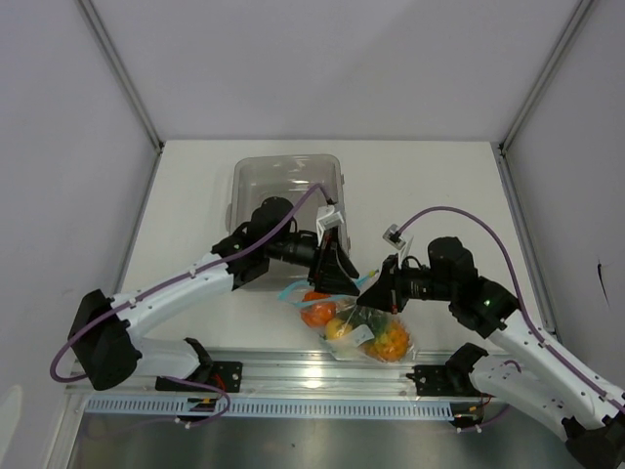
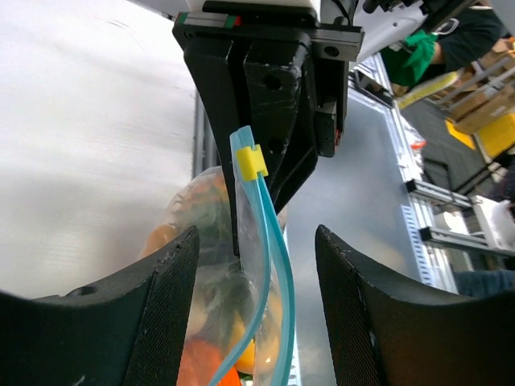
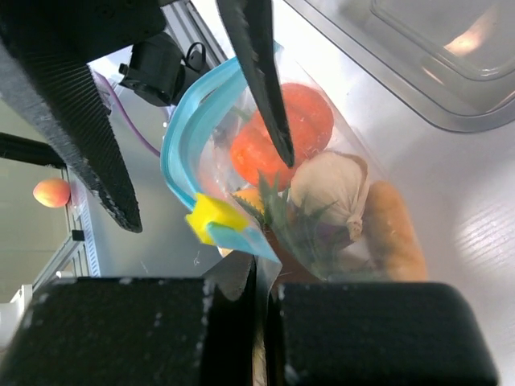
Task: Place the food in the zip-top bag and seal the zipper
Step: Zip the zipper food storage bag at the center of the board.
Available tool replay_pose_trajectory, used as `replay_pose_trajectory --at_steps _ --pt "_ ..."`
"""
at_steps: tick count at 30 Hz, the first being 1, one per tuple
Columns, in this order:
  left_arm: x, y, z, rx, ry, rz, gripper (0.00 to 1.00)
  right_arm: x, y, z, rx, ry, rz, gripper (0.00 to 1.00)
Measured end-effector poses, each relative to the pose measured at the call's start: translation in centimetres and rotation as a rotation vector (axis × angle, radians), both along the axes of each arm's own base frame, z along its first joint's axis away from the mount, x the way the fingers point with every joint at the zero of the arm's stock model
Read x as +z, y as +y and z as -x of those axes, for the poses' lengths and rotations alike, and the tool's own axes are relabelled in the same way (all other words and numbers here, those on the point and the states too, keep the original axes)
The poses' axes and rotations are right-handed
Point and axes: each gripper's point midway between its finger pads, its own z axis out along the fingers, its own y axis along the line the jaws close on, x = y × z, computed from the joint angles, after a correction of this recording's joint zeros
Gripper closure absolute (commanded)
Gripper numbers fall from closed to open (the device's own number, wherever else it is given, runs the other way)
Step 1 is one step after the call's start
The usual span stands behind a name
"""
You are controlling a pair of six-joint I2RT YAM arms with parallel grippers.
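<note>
Two hands: meet at the mouth end of the zip-top bag, tips near each other.
Right hand: closed, pinching the bag's edge just beside the yellow slider.
Left hand: open, fingers either side of the zipper, not touching it.
Zipper: light blue strip, runs from the right hand's pinch through the left hand's gap; two strands spread apart past the slider.
Food: inside the bag, just beyond both hands; orange tomato, white radish, green sprig visible.
Bag: hanging from the right hand, off the tabletop, base side of both hands.
Tray: clear grey, behind the left hand.
</note>
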Motion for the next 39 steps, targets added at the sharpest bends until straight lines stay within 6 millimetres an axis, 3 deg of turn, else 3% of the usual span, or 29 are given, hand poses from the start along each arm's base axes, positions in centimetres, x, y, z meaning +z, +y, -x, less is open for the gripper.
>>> replay_pose_trajectory --at_steps 6,11,13,16,18,20,23,24,26,31,39 --pt "-0.7 0.3 0.3 0.051 -0.100 -0.046 0.38 -0.3 0.1 -0.5 -0.016 0.026 0.005 1.00" --pt "-2.5 0.1 0.4 0.099 -0.160 -0.122 0.42 0.0 0.2 -0.8 -0.032 0.039 0.003 1.00" --pt "-3.0 0.2 0.2 0.119 -0.169 -0.144 0.52 0.2 0.2 -1.0 -0.039 0.040 -0.002 1.00" --pt "-3.7 0.4 -0.4 0.152 -0.181 -0.173 0.86 0.6 0.1 -1.1 -0.044 0.041 -0.010 1.00" --pt "-3.9 0.5 -0.6 0.162 -0.184 -0.182 0.97 0.6 0.0 -1.2 -0.046 0.040 -0.011 0.96" --pt "-4.0 0.6 -0.7 0.169 -0.187 -0.191 0.99 0.7 -0.2 -1.4 -0.048 0.034 -0.010 0.91" --pt "-4.4 0.9 -0.6 0.167 -0.173 -0.209 0.99 1.1 -0.4 -1.3 -0.032 0.018 -0.015 0.67" --pt "-4.4 0.9 -0.6 0.165 -0.170 -0.209 0.99 1.4 -0.5 -1.1 -0.021 0.015 -0.018 0.64" --pt "-4.3 1.1 -0.6 0.155 -0.162 -0.205 1.00 2.0 -0.6 -0.8 0.005 -0.005 -0.025 0.64" --pt "-3.9 1.4 -0.2 0.111 -0.131 -0.168 0.99 3.1 -0.9 -0.1 0.067 -0.039 -0.040 0.78" --pt "-3.4 1.4 1.4 0.020 -0.090 -0.100 0.99 2.5 -0.7 0.1 0.131 -0.003 -0.041 0.82"
